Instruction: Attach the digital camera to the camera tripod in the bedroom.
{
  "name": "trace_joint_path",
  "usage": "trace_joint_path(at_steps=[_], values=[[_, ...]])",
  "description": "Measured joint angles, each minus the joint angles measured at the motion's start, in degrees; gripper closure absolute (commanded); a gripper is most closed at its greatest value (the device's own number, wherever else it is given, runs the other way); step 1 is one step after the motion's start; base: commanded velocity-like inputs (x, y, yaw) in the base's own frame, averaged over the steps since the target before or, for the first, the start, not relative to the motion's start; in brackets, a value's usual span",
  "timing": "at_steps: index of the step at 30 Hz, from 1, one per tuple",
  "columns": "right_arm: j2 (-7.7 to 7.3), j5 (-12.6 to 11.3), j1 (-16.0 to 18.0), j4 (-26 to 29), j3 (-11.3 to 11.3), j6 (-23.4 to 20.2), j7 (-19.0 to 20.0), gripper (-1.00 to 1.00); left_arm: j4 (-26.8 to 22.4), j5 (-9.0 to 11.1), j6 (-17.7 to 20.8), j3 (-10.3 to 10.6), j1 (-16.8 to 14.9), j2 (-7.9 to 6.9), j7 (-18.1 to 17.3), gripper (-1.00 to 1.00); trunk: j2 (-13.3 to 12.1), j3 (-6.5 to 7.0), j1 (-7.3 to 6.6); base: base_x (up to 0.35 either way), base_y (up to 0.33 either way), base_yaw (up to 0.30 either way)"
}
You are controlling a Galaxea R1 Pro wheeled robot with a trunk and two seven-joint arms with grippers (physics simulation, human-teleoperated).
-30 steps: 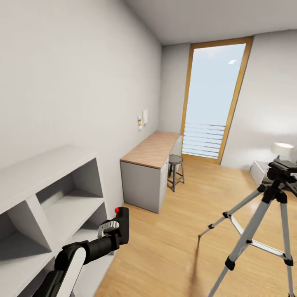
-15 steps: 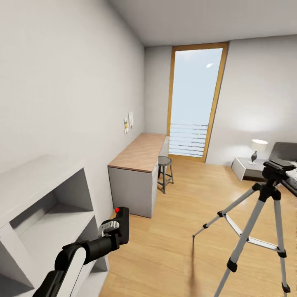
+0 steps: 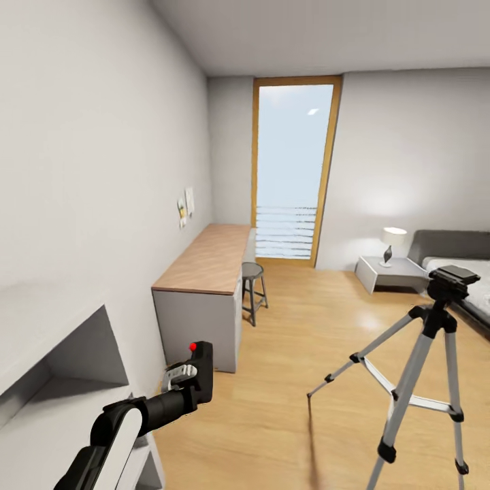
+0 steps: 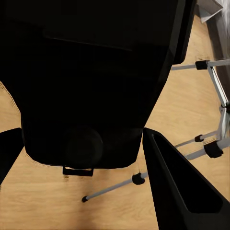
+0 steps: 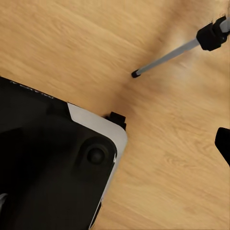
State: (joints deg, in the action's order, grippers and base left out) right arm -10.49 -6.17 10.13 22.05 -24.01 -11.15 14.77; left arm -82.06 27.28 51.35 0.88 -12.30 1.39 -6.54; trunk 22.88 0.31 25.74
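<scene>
Presently, the left gripper (image 3: 192,381) is clamping the digital camera (image 3: 202,371) and holding it upright low at the head view's left, red button (image 3: 193,347) uppermost, above the wood floor (image 3: 292,381) and just beside the white shelves (image 3: 61,388). Seen from the left wrist, the digital camera (image 4: 96,76) is sitting between the dark fingers (image 4: 179,191).

The camera tripod (image 3: 422,367) is standing on the floor at the right, well apart from the camera, its black head (image 3: 450,279) bare and its silver legs spreading.

The right gripper's state cannot be told; the right wrist view is looking down on a black, silver-edged body (image 5: 57,163), floorboards and a tripod leg (image 5: 167,57).

Further back are a wood-topped desk (image 3: 207,262), a stool (image 3: 252,286), a tall window (image 3: 294,170), a lamp (image 3: 393,241) on a nightstand (image 3: 384,272) and a grey bed (image 3: 463,265).
</scene>
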Motion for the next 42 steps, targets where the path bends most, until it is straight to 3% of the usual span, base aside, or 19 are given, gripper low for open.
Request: trace_joint_path(at_steps=[14,28,42], values=[[0.06,-0.08,-0.26,0.01,-0.04,0.15,-0.08,-1.00,0.01,-0.02,-0.15,0.00,0.00,-0.01,0.07,1.00,-0.01,0.53,0.02,0.222,0.107,-0.269],[0.39,0.06,-0.35,-0.56,-0.04,0.93,-0.26,-1.00,0.00,-0.08,-0.28,-0.02,0.01,-0.01,0.27,1.00,-0.01,0.67,0.02,0.017,0.004,-0.074],[0.38,-0.10,-0.39,-0.45,0.00,0.87,-0.28,-1.00,0.01,0.29,-0.29,-0.40,0.00,-0.31,0.10,1.00,-0.01,0.67,0.02,0.000,0.000,-0.264]])
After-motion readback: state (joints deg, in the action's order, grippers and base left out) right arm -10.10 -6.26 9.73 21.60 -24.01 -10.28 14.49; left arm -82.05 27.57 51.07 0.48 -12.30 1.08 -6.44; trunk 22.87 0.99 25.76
